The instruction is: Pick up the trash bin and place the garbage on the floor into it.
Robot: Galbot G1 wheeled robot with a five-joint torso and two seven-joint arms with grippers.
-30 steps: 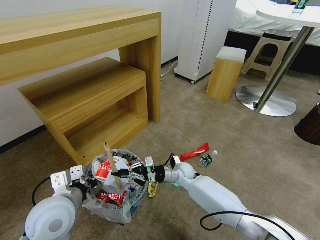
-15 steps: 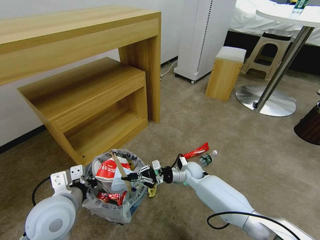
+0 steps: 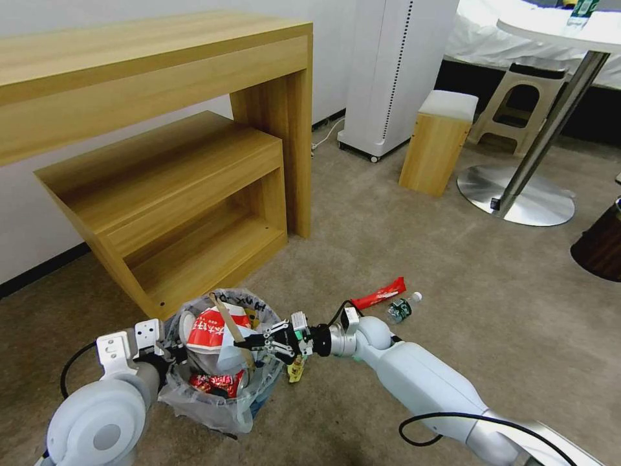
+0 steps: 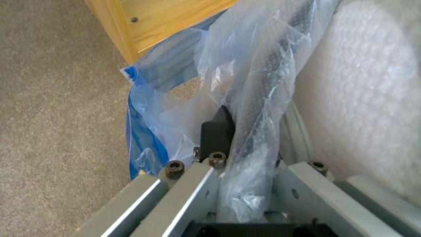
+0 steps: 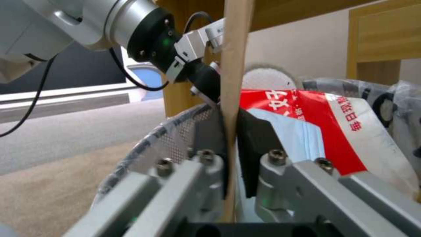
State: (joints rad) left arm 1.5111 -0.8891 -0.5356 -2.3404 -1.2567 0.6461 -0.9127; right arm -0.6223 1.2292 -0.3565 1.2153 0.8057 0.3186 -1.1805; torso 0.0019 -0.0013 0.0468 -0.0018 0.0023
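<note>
The trash bin [image 3: 217,395], lined with a crinkly clear bag [image 4: 263,82], stands on the floor [image 3: 466,272] by the wooden shelf. My left gripper [image 3: 168,353] is shut on its rim, one black pad [image 4: 217,131] pressing the bag. Over the bin's mouth, my right gripper [image 3: 244,343] is starting to open around a wooden stick [image 5: 233,65] that leans into the bin. Inside lie a red-white packet [image 3: 210,327], red wrappers [image 3: 217,383] and a white slipper [image 4: 364,82]. A red wrapper [image 3: 379,294] and a small bottle [image 3: 401,309] lie on the carpet behind my right arm.
A small yellow item [image 3: 296,369] sits under my right wrist beside the bin. The wooden desk and low shelf [image 3: 181,194] stand just behind the bin. A wooden stool [image 3: 436,139], a round table's metal base [image 3: 517,197] and a dark tub [image 3: 598,246] are farther right.
The stick has tilted further and sunk lower into the bin, and my right gripper, which has moved down, is starting to open. The left arm and bin stay put.
</note>
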